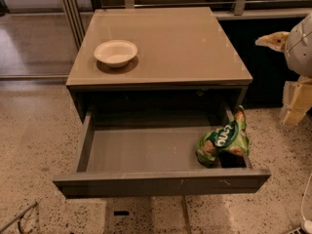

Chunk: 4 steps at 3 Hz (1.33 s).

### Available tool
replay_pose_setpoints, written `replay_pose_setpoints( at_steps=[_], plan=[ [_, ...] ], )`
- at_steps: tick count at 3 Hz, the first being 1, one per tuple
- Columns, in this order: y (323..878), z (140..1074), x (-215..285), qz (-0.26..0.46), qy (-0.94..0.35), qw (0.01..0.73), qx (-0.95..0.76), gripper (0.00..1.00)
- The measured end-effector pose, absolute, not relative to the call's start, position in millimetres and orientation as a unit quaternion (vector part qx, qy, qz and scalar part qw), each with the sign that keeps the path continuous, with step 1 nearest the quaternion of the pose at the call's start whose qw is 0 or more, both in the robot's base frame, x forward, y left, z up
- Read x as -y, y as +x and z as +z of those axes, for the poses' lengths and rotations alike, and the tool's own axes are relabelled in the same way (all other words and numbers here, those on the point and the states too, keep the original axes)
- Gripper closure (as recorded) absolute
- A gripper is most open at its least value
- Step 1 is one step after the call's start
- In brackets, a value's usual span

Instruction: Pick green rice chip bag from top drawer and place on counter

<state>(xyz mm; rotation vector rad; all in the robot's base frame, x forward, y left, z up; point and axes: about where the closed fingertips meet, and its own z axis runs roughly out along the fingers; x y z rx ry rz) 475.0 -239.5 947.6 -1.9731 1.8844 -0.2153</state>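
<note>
Off right, gripper (pixel 294 105) clear of counter (pixel 175 38).

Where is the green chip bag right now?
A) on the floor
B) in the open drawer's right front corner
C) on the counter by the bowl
B: the green rice chip bag lies in the right front corner of the top drawer; the gripper is far right, away from it.
</note>
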Motion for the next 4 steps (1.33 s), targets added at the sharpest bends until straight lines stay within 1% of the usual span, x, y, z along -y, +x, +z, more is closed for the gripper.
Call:
replay_pose_setpoints(
  at_steps=[1, 2, 4],
  plan=[
    [476.3, 944.7, 240.1, -0.09, -0.737, 0.209, -0.637, 0.0],
    [493.3, 932.6, 240.6, -0.064, -0.792, 0.208, -0.57, 0.0],
    [490.4, 936.5, 242.0, -0.062, -0.828, 0.192, -0.523, 0.0]
  ],
)
